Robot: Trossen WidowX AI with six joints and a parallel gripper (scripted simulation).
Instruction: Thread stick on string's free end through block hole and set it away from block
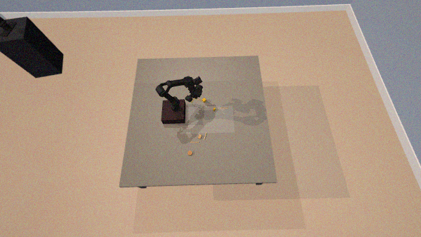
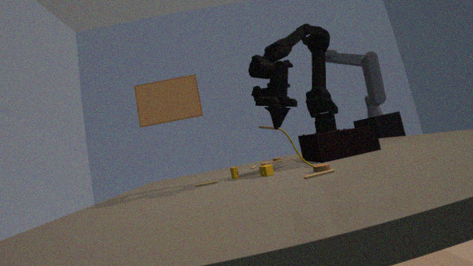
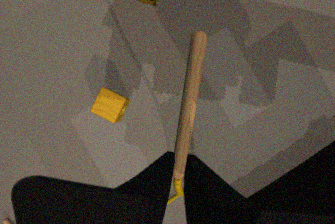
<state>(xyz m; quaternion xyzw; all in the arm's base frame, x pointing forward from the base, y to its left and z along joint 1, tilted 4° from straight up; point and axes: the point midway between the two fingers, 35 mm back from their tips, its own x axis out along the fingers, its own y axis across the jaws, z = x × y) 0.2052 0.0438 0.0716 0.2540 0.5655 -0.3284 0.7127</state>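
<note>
Wrist: I've got the gripper (image 3: 179,160) (image 2: 276,128) (image 1: 193,98) pinched on the tethered stick (image 3: 190,105) (image 2: 267,127) (image 1: 198,98), near its string end. Free tip points to just past 12 o'clock; the yellow string (image 3: 178,187) (image 2: 294,146) leaves at 6. The holed block (image 3: 109,105) (image 2: 266,170) (image 1: 204,100) is at 9 o'clock from the stick, a dark hole mark on its right-hand face. Exterior: stick is up in the air, roughly level, tip toward 9 o'clock. Block sits on the table at about 6 to 7 o'clock from the fingertips, well below. String sags to the button (image 2: 321,168) at about 5 o'clock, a loose stick (image 2: 319,174) beside it. Top: block is near 3 o'clock of the gripper; the arm hides the button, string hard to trace. Pickup done, threading not started; I'd call this the lining-up step. Next I'd likely shift sideways, turn the stick onto the hole's axis, then lower to hole height before pushing. Coming in skewed could shove the block.
</note>
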